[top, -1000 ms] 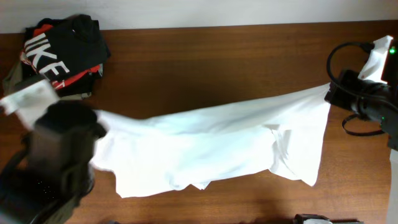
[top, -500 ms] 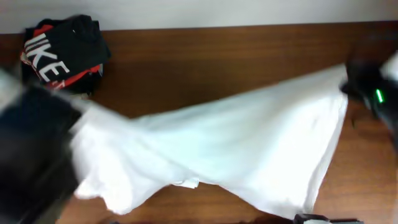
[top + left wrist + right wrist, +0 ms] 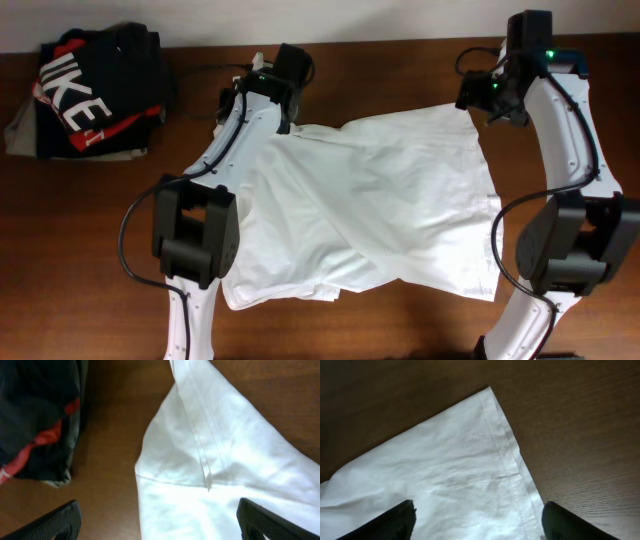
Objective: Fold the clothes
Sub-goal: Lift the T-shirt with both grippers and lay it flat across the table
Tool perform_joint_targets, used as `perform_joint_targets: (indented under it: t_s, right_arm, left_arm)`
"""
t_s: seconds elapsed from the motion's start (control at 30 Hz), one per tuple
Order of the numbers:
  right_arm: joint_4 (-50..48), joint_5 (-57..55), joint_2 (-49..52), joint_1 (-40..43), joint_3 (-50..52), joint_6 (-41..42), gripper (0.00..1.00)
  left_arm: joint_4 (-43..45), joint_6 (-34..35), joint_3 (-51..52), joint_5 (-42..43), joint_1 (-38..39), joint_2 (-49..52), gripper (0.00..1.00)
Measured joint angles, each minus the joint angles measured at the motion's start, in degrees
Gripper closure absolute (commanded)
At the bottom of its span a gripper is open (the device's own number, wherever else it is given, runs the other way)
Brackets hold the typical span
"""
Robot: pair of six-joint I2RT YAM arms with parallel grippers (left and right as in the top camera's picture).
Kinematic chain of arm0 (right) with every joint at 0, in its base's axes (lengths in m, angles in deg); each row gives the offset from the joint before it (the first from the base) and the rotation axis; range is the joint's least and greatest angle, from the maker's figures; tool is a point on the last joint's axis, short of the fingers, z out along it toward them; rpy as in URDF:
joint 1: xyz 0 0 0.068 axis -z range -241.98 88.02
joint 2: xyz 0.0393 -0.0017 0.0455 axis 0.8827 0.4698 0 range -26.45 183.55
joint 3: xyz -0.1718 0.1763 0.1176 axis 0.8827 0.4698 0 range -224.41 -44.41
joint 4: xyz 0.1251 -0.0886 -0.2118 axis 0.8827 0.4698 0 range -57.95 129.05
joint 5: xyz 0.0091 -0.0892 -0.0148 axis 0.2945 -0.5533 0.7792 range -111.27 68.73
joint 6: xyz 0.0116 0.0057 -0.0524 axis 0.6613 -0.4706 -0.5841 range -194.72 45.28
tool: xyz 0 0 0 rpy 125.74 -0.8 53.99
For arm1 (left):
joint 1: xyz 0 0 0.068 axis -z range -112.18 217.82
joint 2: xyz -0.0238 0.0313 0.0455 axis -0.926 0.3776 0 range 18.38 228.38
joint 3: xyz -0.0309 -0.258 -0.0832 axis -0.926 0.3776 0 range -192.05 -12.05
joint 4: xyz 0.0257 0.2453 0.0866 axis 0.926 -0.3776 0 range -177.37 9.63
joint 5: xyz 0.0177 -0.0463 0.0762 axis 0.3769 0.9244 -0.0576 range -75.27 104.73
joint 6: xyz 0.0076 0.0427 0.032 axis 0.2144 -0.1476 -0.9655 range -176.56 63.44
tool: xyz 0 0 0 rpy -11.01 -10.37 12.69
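T-shirt [image 3: 370,210], white, lies spread over the middle of the table [image 3: 400,70]. It's mostly flat but wrinkled, w/ a diagonal fold running from 10 to 4 o'clock. The lower edge near 7 o'clock is bunched up. The top corners reach toward 11 and 1 o'clock, each close to one of my arm heads.

Left arm [image 3: 235,140] stretches from the picture's bottom edge at 7 o'clock up to the 11 o'clock corner. Right arm [image 3: 570,130] goes from its base at 4 o'clock up along the table's 3 o'clock side. Its head sits at 1 o'clock, just off the shirt's top right corner.

Black shirt [image 3: 95,90] w/ white letters and red sits piled at the table's 10 o'clock corner. A grey-olive garment [image 3: 20,130] pokes out under it. The pile is apart from the white shirt.

Left gripper [image 3: 157,510]: both fingers [image 3: 55,522] are spread wide w/ nothing between them. It hangs over a seamed, sleeve-like corner of the shirt, w/ the black pile at 10 o'clock in that view.

Right gripper [image 3: 479,510]: fingers [image 3: 395,522] are likewise apart and not gripping. A hemmed shirt corner lies on the wood beneath, pointing to 12 o'clock.
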Motion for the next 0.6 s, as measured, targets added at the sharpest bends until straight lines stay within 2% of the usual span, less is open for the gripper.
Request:
perform_joint_targets:
  t_s: [0.03, 0.07, 0.13, 0.17, 0.23, 0.5, 0.6]
  right_arm:
    - [0.0, 0.1, 1.4, 0.0, 0.0, -1.2, 0.27]
    - [0.0, 0.3, 3.6, 0.0, 0.0, -1.9, 0.28]
    - [0.1, 0.7, 9.5, 0.1, 0.0, -2.6, 0.38]
    - [-0.1, 0.7, 11.4, 0.2, 0.0, -2.6, 0.39]
    - [-0.5, -0.5, 13.9, 0.2, 0.0, -3.0, 0.48]
    - [-0.3, -6.8, 17.7, 0.3, 0.0, -3.4, 0.47]
    - [-0.3, -8.0, 17.8, 0.7, 0.0, -3.6, 0.62]
  left_arm:
    - [-2.5, 1.2, 0.0, 2.1, 0.0, -0.9, 0.01]
    - [-3.8, 2.1, 0.0, 3.3, -0.2, -1.1, 0.01]
    - [-5.2, 2.9, 0.0, 4.8, -0.5, -1.1, 0.01]
    - [-5.9, 3.1, 0.0, 5.1, -0.5, -1.2, 0.01]
    - [-6.7, 3.2, 0.0, 5.3, -0.6, -1.2, 0.01]
    - [-7.2, 3.3, 0.0, 5.3, -0.6, -1.2, 0.01]
    - [-7.2, 3.3, 0.0, 5.3, -0.6, -1.2, 0.01]
